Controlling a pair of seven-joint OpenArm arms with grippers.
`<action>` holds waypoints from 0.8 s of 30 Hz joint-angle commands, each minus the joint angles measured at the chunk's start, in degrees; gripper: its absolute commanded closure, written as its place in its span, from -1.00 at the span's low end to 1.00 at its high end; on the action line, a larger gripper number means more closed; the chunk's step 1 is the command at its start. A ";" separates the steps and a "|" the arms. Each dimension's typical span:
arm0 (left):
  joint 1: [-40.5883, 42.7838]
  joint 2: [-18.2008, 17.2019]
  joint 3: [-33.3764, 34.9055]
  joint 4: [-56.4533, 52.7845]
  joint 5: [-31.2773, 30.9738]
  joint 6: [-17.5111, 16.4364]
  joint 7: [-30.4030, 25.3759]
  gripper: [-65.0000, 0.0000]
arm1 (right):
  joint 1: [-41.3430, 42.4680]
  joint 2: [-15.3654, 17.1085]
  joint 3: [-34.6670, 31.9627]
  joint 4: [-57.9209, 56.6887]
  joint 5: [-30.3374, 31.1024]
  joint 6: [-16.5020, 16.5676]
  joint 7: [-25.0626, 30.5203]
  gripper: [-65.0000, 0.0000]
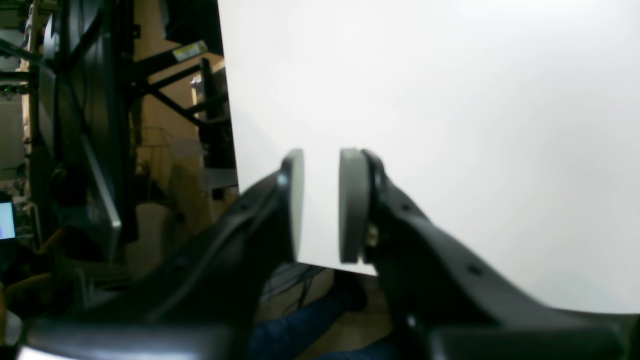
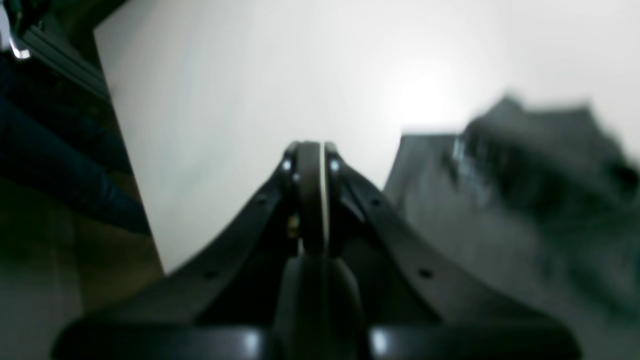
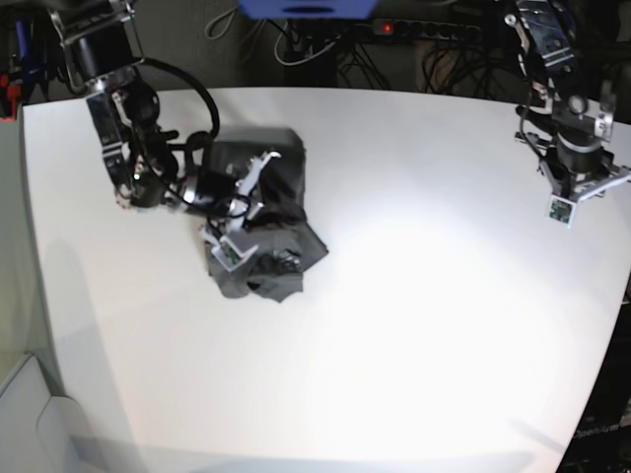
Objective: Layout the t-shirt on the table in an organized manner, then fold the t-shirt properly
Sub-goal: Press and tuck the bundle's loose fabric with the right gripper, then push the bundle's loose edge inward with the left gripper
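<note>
The dark grey t-shirt (image 3: 281,232) lies crumpled in a heap on the left half of the white table (image 3: 414,296). My right gripper (image 3: 245,192) hovers over the heap's upper left part. In the right wrist view that gripper (image 2: 311,145) is shut, pads pressed together with a thin fold of cloth between them, and the rest of the blurred t-shirt (image 2: 500,210) lies to its right on the table (image 2: 250,75). My left gripper (image 3: 582,182) hangs near the table's far right edge, well away from the shirt. In the left wrist view it (image 1: 320,155) stands open a little over bare table (image 1: 450,100), holding nothing.
A power strip (image 3: 414,30) and cables lie behind the table's far edge. Beyond the table edge, the left wrist view shows dark metal framing (image 1: 100,125) and a leg in blue jeans (image 1: 295,320).
</note>
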 commanded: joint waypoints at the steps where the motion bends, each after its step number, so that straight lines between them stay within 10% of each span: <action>1: -0.41 -0.51 -0.25 0.98 -1.20 0.58 -0.68 0.63 | 0.27 0.25 0.46 0.36 1.18 0.38 2.05 1.00; 16: 0.21 -0.51 -2.01 0.98 -2.60 0.58 -0.68 0.63 | -2.89 0.69 0.02 -17.05 -2.42 0.38 12.86 1.00; 24: 3.37 0.19 -1.84 1.24 -2.78 0.58 -0.68 0.64 | -8.70 4.12 0.73 2.90 -2.25 0.38 10.05 1.00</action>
